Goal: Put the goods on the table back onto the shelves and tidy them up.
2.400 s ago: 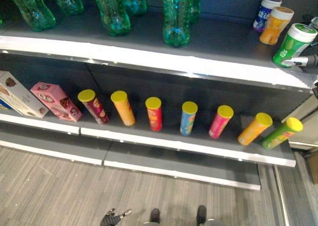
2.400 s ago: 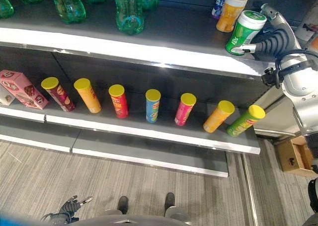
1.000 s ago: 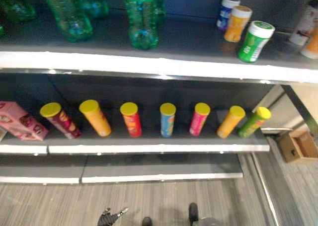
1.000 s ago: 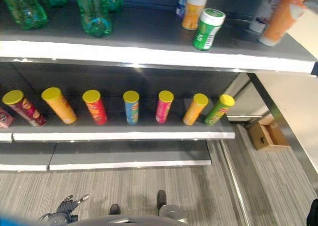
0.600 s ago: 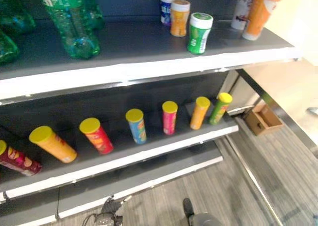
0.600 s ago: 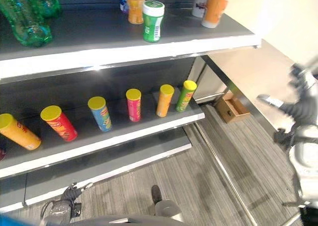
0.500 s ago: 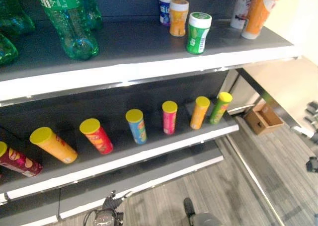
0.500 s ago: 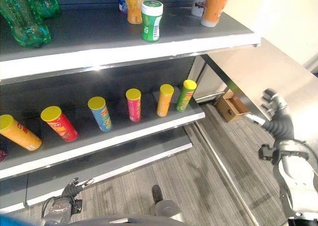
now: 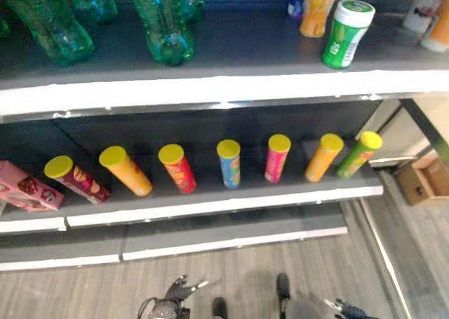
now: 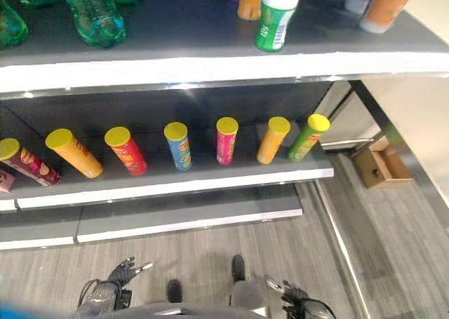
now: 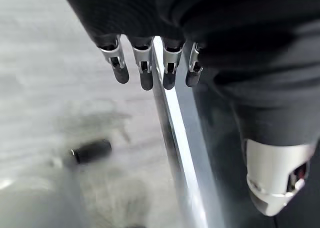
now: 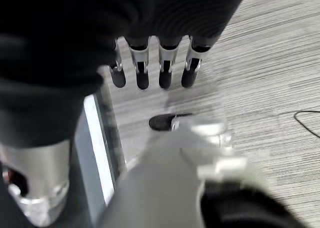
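Both hands are hanging low by the floor and holding nothing: the left hand [image 11: 145, 70] is showing its fingers straight and side by side, and the right hand [image 12: 150, 70] is doing the same.

No table is showing, so how many goods are waiting there cannot be told. What is showing looks tidy — on the top shelf [image 9: 210, 87] a green jar [image 9: 347, 33] is standing upright close to the front edge, near an orange jar [image 9: 317, 7], with green bottles [image 9: 161, 21] well apart to the robot's left. On the middle shelf [image 10: 175, 186] a row of yellow-lidded cans [image 10: 181, 145] is standing evenly spaced, and a pink box [image 9: 21, 186] is sitting at the left end. By this the shelving seems partly done, with a fresh item yet to be fetched.

For room, the top shelf is offering a wide bare stretch between bottles and jars — a safe place to reach. The green jar by the lip could be knocked off. The bottom shelf [image 10: 182, 217] is lying bare, and a cardboard box [image 10: 382, 163] is sitting on the floor to the right.
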Available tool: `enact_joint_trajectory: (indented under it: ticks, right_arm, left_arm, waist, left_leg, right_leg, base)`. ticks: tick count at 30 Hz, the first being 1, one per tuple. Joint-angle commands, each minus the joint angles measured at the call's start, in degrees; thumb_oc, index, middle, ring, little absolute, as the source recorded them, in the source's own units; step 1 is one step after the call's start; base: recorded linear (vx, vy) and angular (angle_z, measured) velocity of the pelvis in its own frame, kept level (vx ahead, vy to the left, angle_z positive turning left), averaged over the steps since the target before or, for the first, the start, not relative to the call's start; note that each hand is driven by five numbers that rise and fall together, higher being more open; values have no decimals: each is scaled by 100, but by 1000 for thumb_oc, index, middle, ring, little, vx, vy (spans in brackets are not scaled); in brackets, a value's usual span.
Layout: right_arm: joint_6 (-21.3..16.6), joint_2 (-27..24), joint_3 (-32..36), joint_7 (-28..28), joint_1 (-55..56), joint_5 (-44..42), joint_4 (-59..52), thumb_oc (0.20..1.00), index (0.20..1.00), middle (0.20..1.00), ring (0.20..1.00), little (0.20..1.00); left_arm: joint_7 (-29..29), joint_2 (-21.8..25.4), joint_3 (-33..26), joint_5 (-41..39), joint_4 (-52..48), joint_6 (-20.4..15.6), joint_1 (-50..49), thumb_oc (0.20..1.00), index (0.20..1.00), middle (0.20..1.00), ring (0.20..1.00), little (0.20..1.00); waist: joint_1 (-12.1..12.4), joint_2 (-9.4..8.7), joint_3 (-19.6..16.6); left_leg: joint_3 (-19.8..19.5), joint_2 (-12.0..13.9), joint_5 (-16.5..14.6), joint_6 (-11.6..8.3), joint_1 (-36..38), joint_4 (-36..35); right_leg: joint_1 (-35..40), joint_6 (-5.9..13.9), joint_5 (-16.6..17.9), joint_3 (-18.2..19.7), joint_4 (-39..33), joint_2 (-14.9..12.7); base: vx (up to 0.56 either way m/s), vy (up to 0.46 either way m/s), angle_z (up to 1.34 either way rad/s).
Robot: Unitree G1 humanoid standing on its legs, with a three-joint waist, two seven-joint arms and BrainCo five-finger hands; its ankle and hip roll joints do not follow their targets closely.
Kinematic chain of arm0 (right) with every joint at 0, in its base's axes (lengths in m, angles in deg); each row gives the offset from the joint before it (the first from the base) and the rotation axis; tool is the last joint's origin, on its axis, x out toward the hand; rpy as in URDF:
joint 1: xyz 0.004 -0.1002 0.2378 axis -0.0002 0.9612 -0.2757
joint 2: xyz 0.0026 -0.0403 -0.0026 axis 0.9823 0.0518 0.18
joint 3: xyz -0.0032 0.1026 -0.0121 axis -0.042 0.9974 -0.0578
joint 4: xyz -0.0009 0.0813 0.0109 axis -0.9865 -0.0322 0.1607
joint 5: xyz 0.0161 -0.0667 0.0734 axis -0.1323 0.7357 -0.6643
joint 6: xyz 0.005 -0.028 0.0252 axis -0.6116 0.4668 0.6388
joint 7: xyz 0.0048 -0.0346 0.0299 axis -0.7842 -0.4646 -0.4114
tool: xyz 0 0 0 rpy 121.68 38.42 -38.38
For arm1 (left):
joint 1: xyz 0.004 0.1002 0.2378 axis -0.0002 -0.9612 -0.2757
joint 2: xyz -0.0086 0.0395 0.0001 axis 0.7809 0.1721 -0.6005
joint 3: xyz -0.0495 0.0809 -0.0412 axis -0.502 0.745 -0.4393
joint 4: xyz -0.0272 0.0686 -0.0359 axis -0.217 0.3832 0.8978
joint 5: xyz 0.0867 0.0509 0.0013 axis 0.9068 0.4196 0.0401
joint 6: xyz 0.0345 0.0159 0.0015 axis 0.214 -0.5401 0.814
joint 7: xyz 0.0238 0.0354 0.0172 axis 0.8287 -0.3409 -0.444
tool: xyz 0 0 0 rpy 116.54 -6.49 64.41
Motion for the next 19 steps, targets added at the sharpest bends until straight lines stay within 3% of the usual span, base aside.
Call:
enact_joint_trajectory:
  ticks: [1,19]
  right_arm:
    - [-134,-286,-119,-419,-281,612,151,1000,1000,1000,1000,1000]
    - [-136,-303,-546,-453,-521,1143,354,1000,1000,1000,1000,1000]
  left_arm:
    - [146,401,-111,47,208,-93,455,1000,1000,1000,1000,1000]
    - [77,165,-41,135,494,-71,433,1000,1000,1000,1000,1000]
  waist:
    - [22,-336,13]
    - [172,-236,-55]
  left_leg:
    - [226,8,-732,36,53,565]
    - [-2,76,-703,-52,101,573]
  right_leg:
    - [207,516,-768,-68,544,-535]
    - [499,385,-966,-378,543,-488]
  base:
    - [51,-69,24]
    - [10,-21,7]
